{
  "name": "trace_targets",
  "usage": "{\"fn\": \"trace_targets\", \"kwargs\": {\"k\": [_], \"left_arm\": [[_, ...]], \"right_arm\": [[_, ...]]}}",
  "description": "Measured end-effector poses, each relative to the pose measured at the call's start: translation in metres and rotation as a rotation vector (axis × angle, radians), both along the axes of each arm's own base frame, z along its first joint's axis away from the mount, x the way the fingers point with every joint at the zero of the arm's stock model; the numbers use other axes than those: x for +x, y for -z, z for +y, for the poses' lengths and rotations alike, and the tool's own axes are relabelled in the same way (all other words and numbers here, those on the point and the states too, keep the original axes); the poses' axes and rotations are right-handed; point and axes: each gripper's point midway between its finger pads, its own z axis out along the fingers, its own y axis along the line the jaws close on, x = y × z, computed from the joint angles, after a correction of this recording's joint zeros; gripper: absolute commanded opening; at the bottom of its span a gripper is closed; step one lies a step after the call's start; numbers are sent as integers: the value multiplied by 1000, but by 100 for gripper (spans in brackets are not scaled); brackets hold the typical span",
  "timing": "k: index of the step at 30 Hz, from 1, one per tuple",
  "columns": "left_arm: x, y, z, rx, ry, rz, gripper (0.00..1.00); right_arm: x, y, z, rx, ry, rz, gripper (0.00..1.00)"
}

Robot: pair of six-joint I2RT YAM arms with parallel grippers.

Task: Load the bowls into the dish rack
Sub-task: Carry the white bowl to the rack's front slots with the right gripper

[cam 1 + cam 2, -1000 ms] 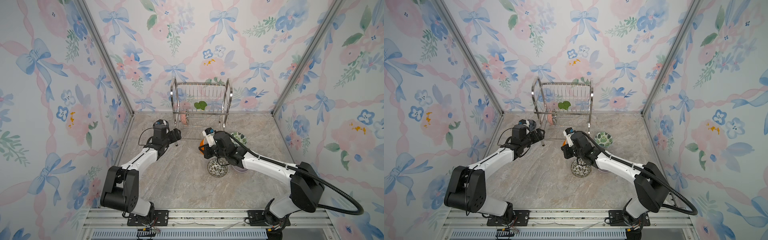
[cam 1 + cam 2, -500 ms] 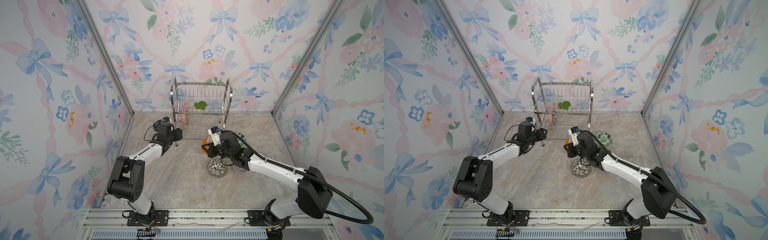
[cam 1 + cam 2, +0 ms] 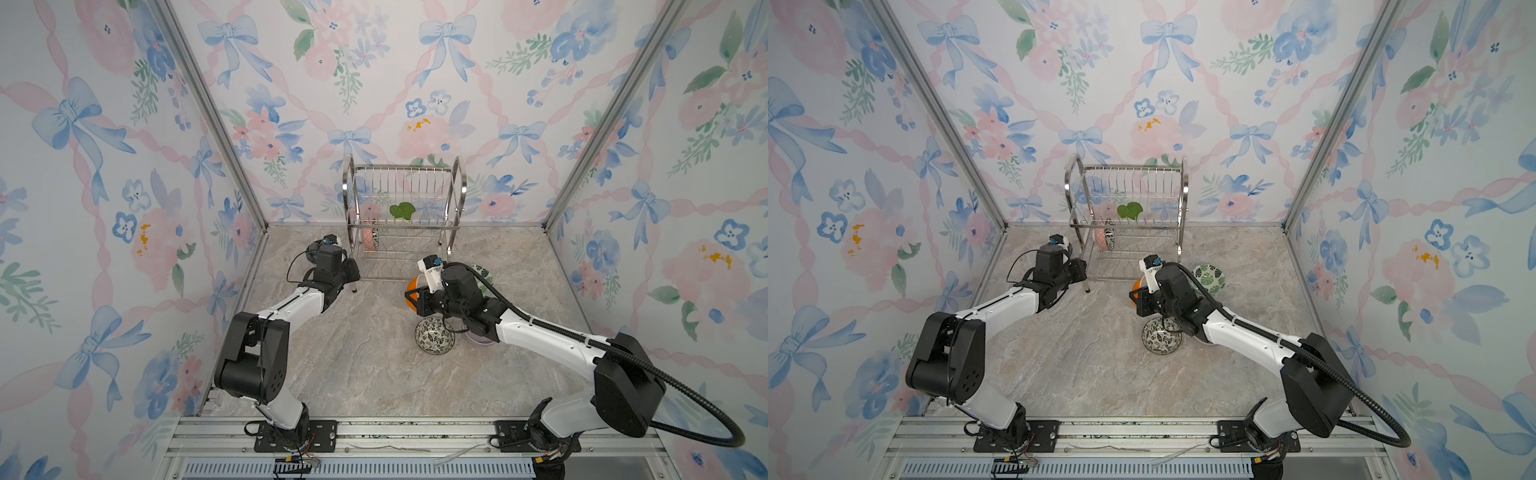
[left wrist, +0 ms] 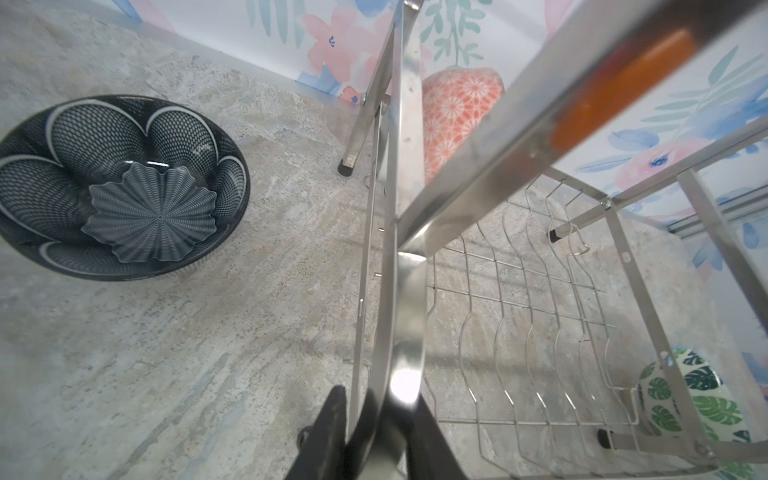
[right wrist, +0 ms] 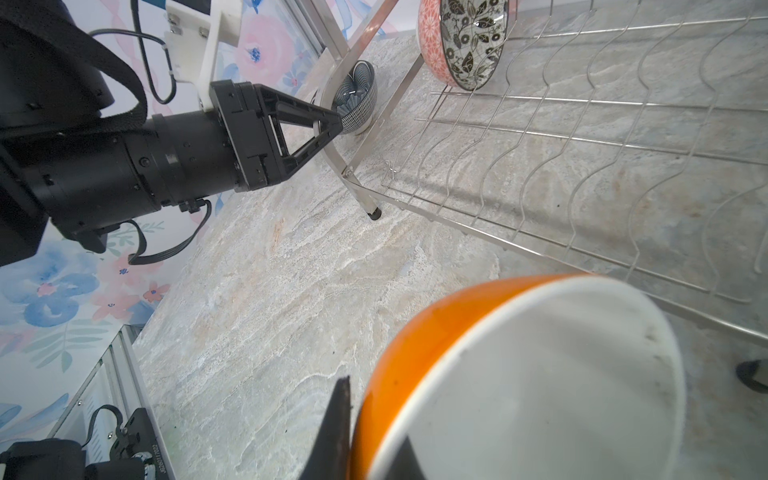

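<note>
The left fingers (image 4: pixel 332 428) clamp the dish rack (image 4: pixel 406 324), at the back edge of the worktop (image 3: pixel 365 365); the right fingers (image 5: pixel 337 419) hold the orange-and-white bowl (image 5: pixel 540 374) before it. Brace firmly, slot it upright.

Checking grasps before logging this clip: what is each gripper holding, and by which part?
The right gripper pinches the orange-and-white bowl by its rim. The left gripper clamps the dish rack by its curved side frame, low down.

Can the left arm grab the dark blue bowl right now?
Probably not yet: its end effector grips the rack. The blue bowl sits uncovered close beside it, so letting go first should work.
</note>
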Motion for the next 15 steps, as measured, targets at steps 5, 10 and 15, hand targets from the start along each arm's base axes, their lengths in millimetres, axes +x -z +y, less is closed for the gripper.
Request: {"fn": "trace_targets", "kwargs": {"k": [5, 10, 15], "left_arm": [[-6, 0, -1, 23, 21, -9, 19], [-9, 0, -3, 37, 33, -12, 13], [-11, -1, -4, 48, 40, -14, 2]], "right_arm": [[0, 0, 0, 7, 0, 5, 0], [2, -2, 0, 16, 0, -2, 0], [2, -1, 2, 22, 0, 5, 0]]}}
